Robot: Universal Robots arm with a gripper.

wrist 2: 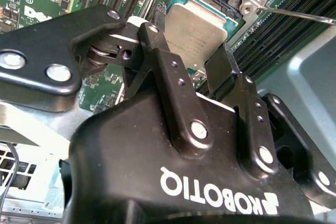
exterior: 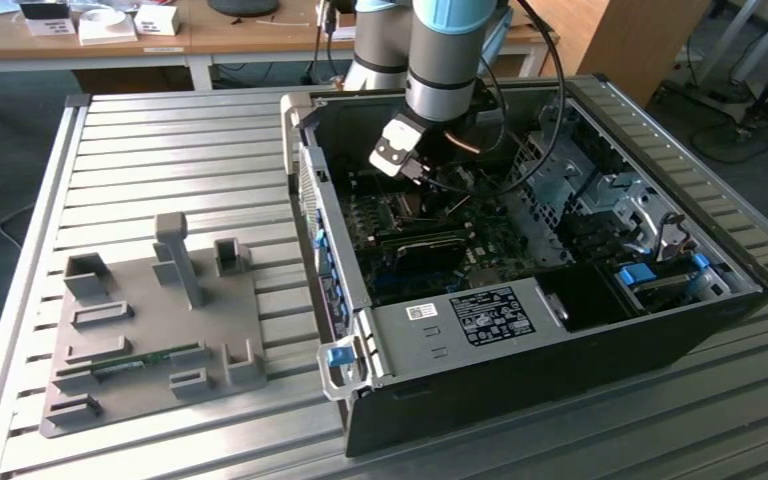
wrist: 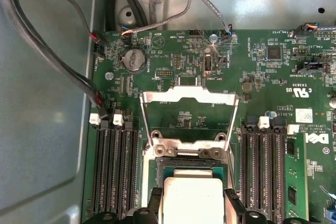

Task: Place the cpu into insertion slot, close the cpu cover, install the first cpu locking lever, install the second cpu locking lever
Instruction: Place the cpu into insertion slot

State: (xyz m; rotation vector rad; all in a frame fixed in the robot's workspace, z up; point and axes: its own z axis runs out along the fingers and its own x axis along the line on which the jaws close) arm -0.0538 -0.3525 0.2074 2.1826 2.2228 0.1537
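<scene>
My gripper [exterior: 412, 178] reaches down into the open computer case, over the green motherboard [wrist: 173, 56]. In both wrist views it is shut on the cpu [wrist: 192, 209], a silvery-grey square chip pinched at two opposite edges between the black fingers [wrist 2: 157, 51]. The cpu [wrist 2: 195, 27] sits right over the insertion slot [wrist: 181, 165], level with it; I cannot tell whether it touches. The cpu cover [wrist: 189, 96], a silver windowed frame, stands swung open beyond the slot. A thin metal lever rod [wrist 2: 299, 13] sticks out beside the slot.
Black memory slots [wrist: 118, 171] flank the slot on both sides, one holding a green module [wrist: 292, 182]. Grey cables [wrist: 63, 61] run along the case wall. The case [exterior: 518, 330] lies on a slatted metal table [exterior: 171, 150], with a grey fixture plate [exterior: 151, 340] at the exterior view's left.
</scene>
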